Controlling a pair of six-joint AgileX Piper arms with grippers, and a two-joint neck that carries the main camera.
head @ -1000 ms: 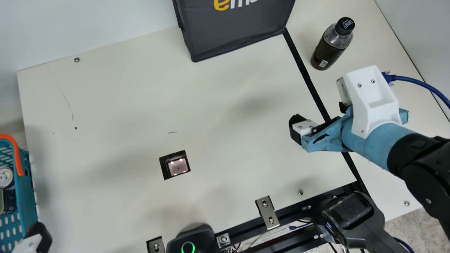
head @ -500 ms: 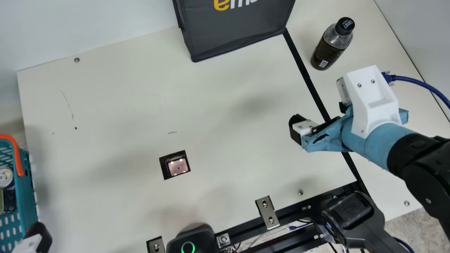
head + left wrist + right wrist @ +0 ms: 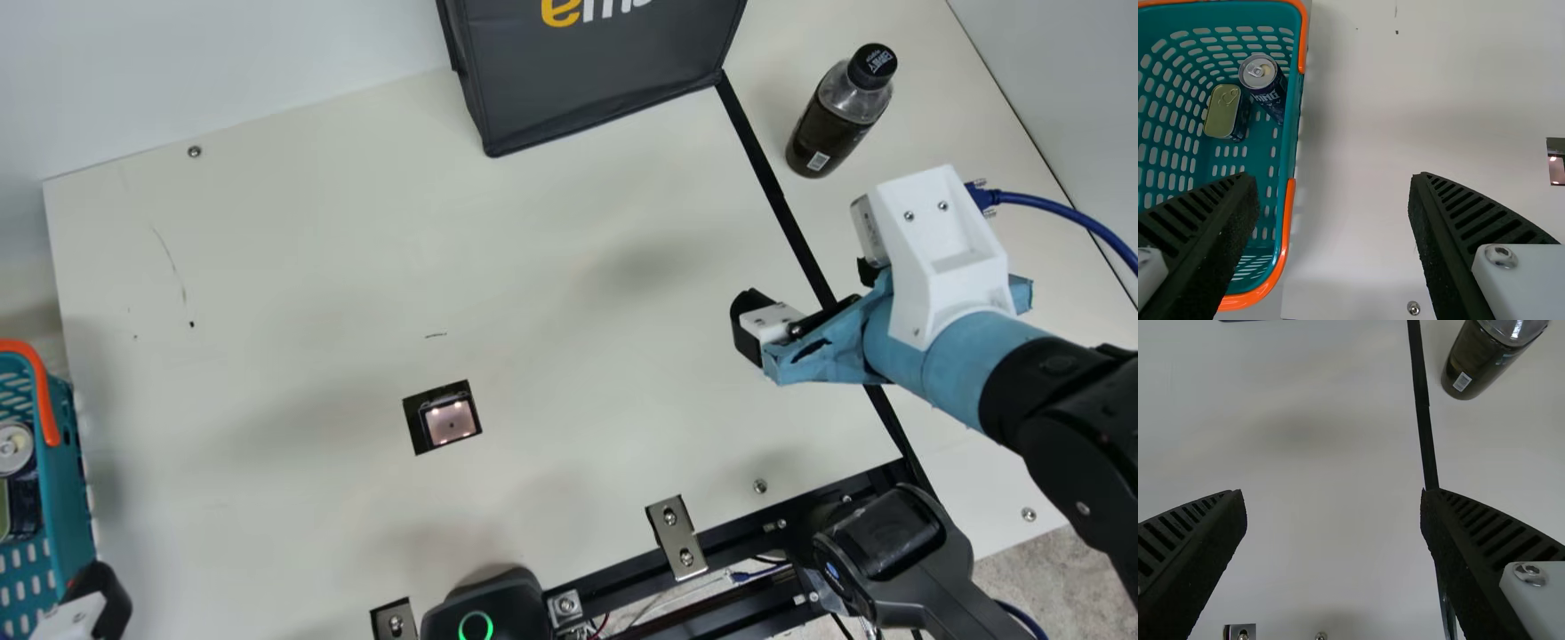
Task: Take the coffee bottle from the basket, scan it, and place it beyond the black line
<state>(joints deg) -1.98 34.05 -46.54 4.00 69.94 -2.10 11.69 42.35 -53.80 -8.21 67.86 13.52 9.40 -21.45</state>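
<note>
The dark coffee bottle (image 3: 834, 120) stands upright beyond the black line (image 3: 782, 209) at the main view's upper right; its lower part (image 3: 1478, 360) shows in the right wrist view. My right gripper (image 3: 756, 329) is held above the table near the line, and in its wrist view the gripper (image 3: 1333, 493) is open with nothing between its fingers. My left gripper (image 3: 102, 600) is at the main view's lower left corner beside the teal basket (image 3: 67, 498). In the left wrist view that gripper (image 3: 1331, 177) stands open and empty, one finger over the basket (image 3: 1291, 133).
Inside the basket are a dark blue can (image 3: 1268, 87) and a small tin (image 3: 1223, 112). A scanner window (image 3: 449, 420) is set in the table. A grey bag (image 3: 596, 80) stands at the back, and a handheld scanner (image 3: 898, 542) sits at the front edge.
</note>
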